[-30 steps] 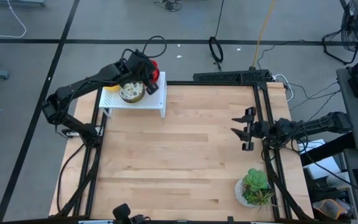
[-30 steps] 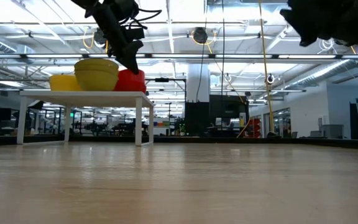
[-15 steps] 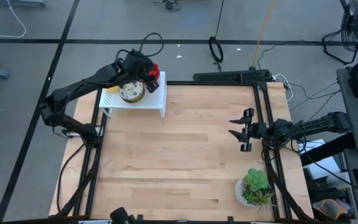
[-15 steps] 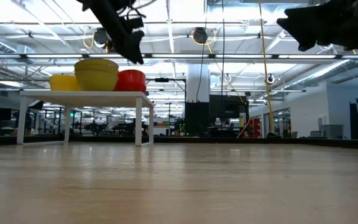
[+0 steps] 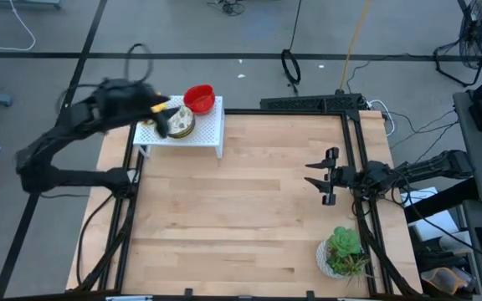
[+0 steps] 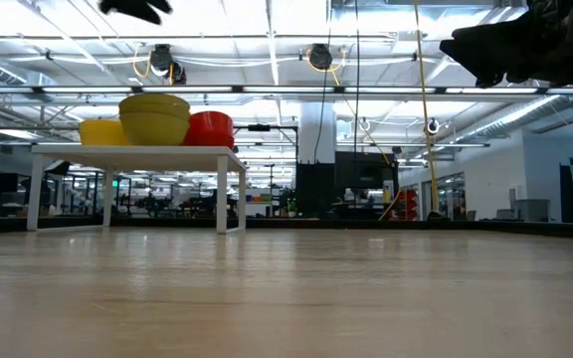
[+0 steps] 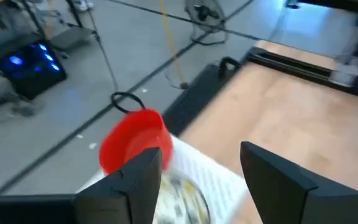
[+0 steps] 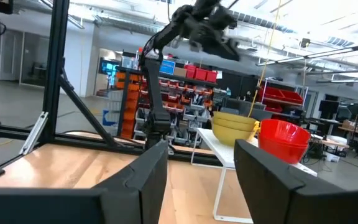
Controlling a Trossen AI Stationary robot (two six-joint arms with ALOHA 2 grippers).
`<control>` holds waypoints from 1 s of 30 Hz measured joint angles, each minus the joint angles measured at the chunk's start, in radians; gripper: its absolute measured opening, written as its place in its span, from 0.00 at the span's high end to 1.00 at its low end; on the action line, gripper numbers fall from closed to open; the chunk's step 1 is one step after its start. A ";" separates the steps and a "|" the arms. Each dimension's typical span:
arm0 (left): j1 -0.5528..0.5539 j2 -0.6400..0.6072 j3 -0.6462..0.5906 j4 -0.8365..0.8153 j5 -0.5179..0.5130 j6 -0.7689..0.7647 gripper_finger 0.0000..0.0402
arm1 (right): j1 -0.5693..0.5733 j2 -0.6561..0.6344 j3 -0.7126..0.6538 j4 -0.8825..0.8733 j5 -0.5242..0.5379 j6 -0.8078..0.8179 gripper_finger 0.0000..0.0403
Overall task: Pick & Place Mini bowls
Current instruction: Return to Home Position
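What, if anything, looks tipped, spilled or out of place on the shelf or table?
Nothing stands out. The red bowls, yellow bowls and speckled bowls sit upright on the white shelf, and the potted plant stands upright near the table's edge. The left pincer is open and empty.

A white shelf (image 5: pixel 211 130) stood at the far left corner of the wooden table (image 5: pixel 241 209). A green potted plant (image 5: pixel 344 249) sat by the table's near right corner. A fan (image 5: pixel 478 33) stood on the floor well beyond.
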 joint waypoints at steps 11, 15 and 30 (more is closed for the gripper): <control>-0.091 -0.314 -0.025 -0.196 0.028 -0.172 0.44 | 0.000 0.000 -0.001 0.000 0.000 0.000 0.57; -0.106 -0.424 -0.142 -0.151 0.010 -0.202 0.44 | 0.000 0.000 -0.001 0.000 0.000 0.000 0.57; -0.107 -0.652 -0.713 0.471 0.115 -0.200 0.44 | 0.000 0.000 -0.001 0.000 0.000 0.000 0.57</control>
